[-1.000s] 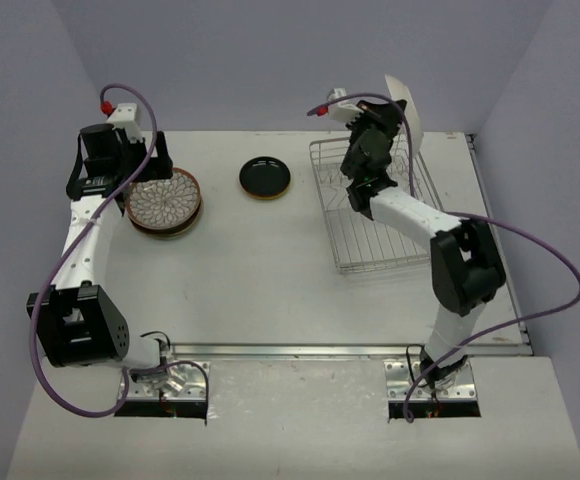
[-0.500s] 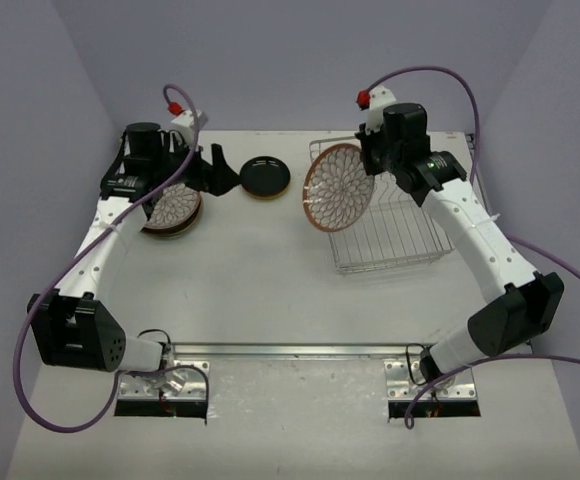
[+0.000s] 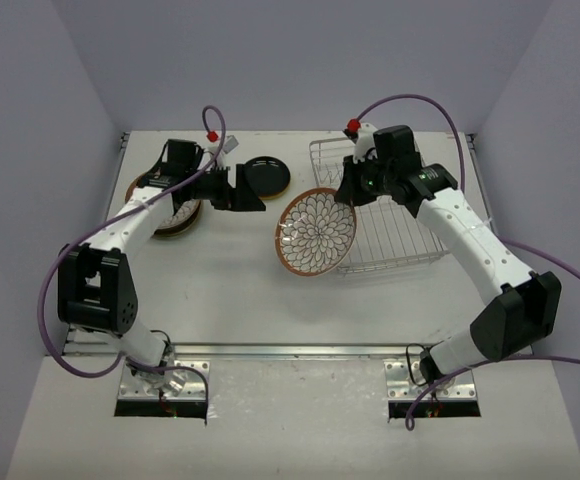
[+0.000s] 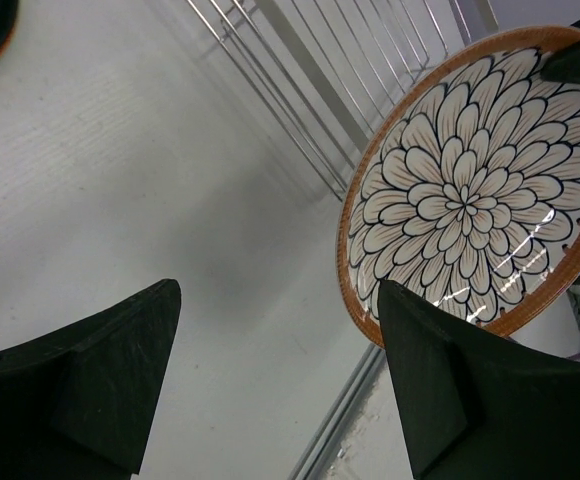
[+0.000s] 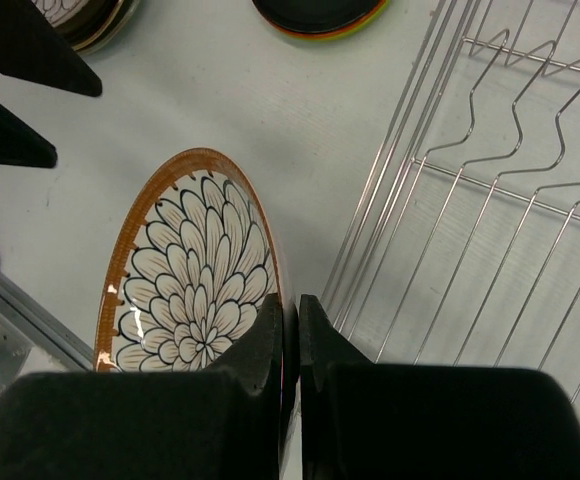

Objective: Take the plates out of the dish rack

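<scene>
My right gripper (image 3: 349,196) (image 5: 290,325) is shut on the rim of a brown-rimmed plate (image 3: 316,231) (image 5: 185,270) (image 4: 480,185) with a petal pattern. That plate hangs tilted above the table, just left of the silver wire dish rack (image 3: 390,225) (image 5: 490,190) (image 4: 300,90), which shows no plates in it. My left gripper (image 3: 254,190) (image 4: 280,385) is open and points at the plate from the left, a short way off, with nothing between its fingers (image 4: 80,390). A stack of plates (image 3: 167,210) (image 5: 90,20) topped by the same petal pattern lies at the far left. A black plate (image 3: 266,176) (image 5: 320,12) lies on coloured ones at the back centre.
The metal strip (image 3: 290,350) runs along the table's near edge. Purple cables (image 3: 410,100) loop above both arms. Grey walls close in the table at the back and sides.
The right arm has carried the petal plate leftward out of the rack and lowered it. The left gripper has swung right from the stack toward it, its jaws narrowing a little.
</scene>
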Robot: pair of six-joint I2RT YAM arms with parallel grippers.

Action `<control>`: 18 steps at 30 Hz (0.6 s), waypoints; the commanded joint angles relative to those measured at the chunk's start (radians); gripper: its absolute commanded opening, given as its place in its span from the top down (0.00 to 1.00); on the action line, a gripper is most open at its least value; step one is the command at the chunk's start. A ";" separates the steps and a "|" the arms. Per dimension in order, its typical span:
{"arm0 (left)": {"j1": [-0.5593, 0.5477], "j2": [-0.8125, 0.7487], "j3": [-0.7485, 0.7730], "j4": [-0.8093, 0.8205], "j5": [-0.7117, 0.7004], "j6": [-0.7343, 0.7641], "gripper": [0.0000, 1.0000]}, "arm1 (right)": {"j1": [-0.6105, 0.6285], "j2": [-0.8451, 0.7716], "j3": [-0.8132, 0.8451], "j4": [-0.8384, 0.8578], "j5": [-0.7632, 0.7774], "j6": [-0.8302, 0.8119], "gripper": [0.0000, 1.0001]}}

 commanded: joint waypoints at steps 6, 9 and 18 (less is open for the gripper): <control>-0.062 0.043 -0.028 0.047 0.162 -0.020 0.28 | -0.006 -0.085 0.019 0.163 -0.101 0.081 1.00; -0.073 0.056 -0.028 0.052 0.221 -0.023 0.31 | -0.006 -0.086 0.019 0.169 -0.106 0.088 1.00; -0.106 0.084 -0.052 0.123 0.335 -0.096 0.45 | -0.006 -0.100 -0.014 0.247 -0.140 0.159 1.00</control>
